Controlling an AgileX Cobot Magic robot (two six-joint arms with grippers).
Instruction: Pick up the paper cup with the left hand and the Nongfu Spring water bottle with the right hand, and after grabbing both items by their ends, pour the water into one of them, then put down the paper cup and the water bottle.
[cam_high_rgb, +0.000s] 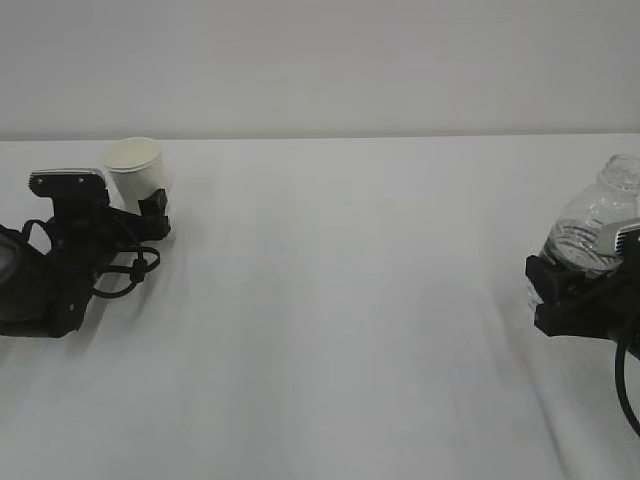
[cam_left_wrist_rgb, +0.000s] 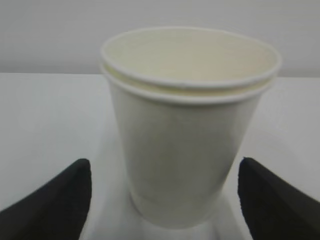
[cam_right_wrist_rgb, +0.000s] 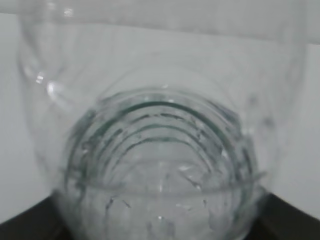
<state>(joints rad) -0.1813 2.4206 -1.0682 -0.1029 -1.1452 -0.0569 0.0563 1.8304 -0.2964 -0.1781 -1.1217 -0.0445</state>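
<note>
Right gripper (cam_high_rgb: 570, 290) finger visible in front of bottle (cam_high_rgb: 595, 230); label unseen.

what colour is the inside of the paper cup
Cream-tinted inside the paper cup, white outside; clearest in the left wrist view.

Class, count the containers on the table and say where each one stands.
2. The paper cup stands far left, between the left arm's open jaws. The water bottle stands at the right edge, in the right arm's jaws.

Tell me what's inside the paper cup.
The paper cup shows only its cream inner wall below the rim, with no liquid visible. Its bottom is hidden by the near wall, so I cannot rule out contents there.
</note>
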